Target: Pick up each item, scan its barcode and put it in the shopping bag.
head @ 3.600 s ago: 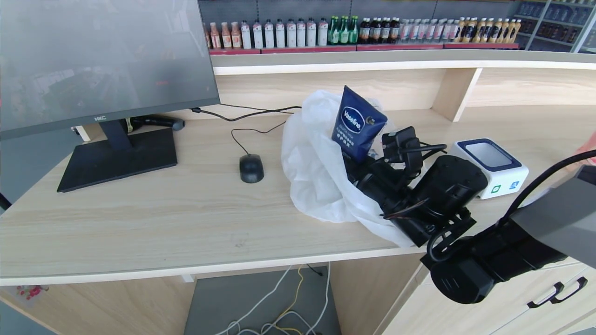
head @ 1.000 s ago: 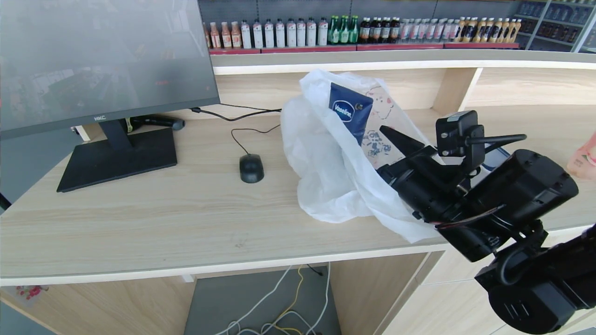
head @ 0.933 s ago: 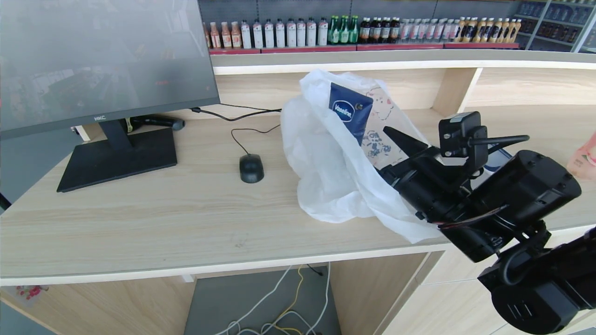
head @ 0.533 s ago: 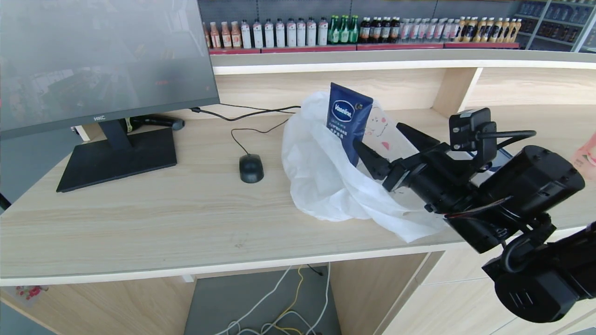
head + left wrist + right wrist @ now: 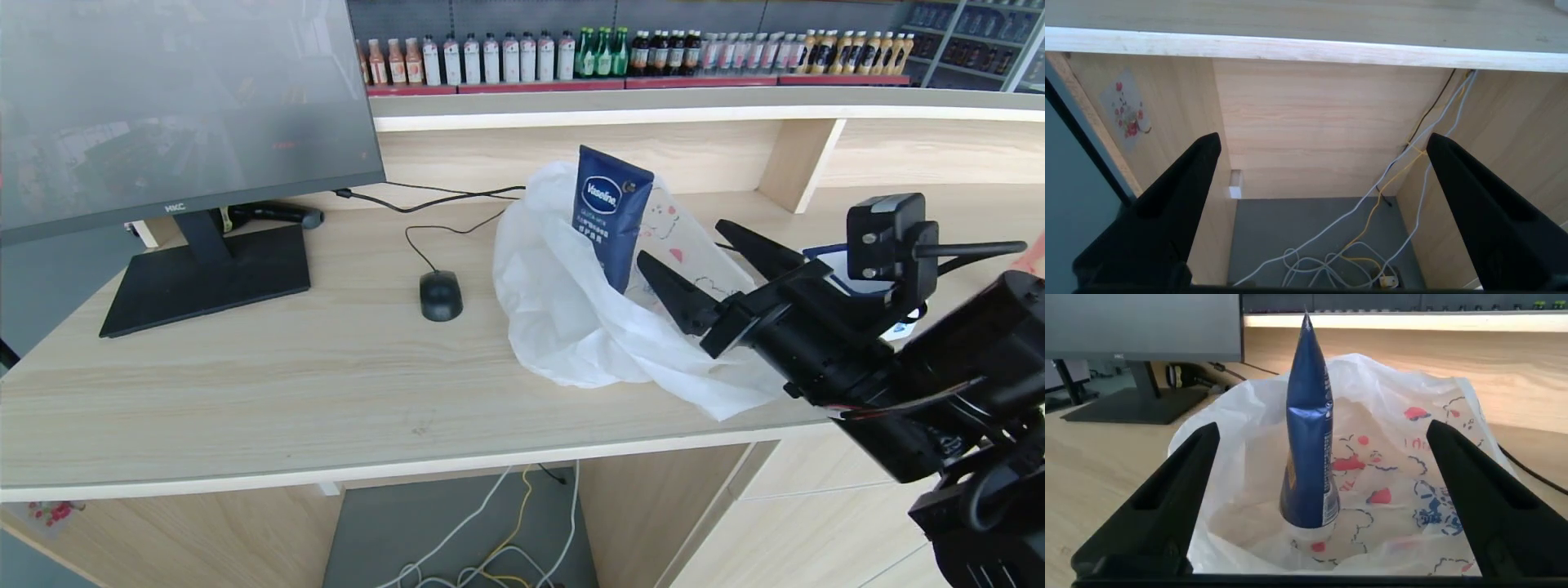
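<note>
Head view | one tube [image 5: 611, 208] in one bag [image 5: 555, 318] | right tool [image 5: 682, 242] apart | left tool [image 5: 1323, 140] apart

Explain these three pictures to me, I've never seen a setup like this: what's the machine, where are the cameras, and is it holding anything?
This is a two-armed robot at a shop counter. The wide picture comes from a camera on its head; the other two from cameras on its wrists, each looking out between that arm's two black fingers. The right gripper is open by a white shopping bag, where a blue tube stands upright. The left gripper, also open, is low, facing cables under the counter. A monitor and a mouse sit on the counter. Neither gripper holds anything.
</note>
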